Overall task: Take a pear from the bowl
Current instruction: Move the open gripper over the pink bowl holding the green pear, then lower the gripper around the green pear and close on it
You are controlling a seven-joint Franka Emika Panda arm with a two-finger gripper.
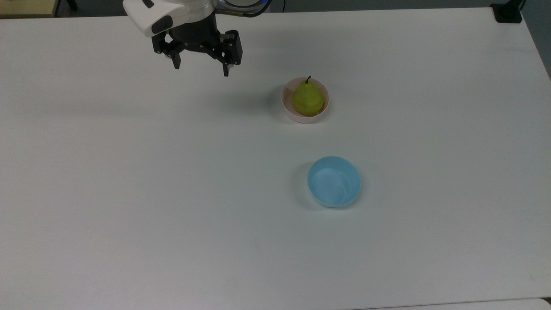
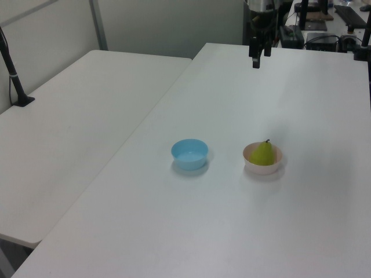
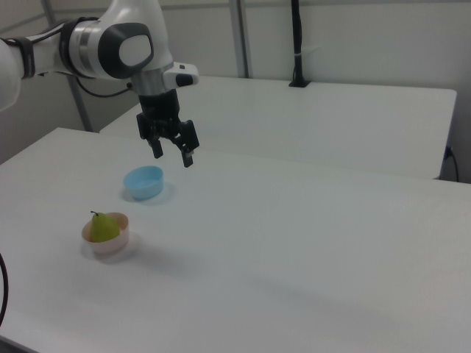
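Observation:
A yellow-green pear (image 1: 307, 99) (image 2: 262, 154) (image 3: 104, 226) with a dark stem sits inside the pale pink bowl (image 1: 287, 108) (image 2: 264, 168) (image 3: 108, 244) on the white table. My gripper (image 1: 201, 71) (image 2: 258, 60) (image 3: 173, 155) hangs open and empty well above the table. In the top view it is up and to the left of the bowl, a good distance from it. Nothing is between its black fingers.
A light blue bowl (image 1: 334, 181) (image 2: 189, 154) (image 3: 143, 182), empty, stands on the white table (image 1: 129, 193) below the pink one in the top view. A second white table (image 2: 75, 104) adjoins, with a black post (image 2: 13, 69) on it.

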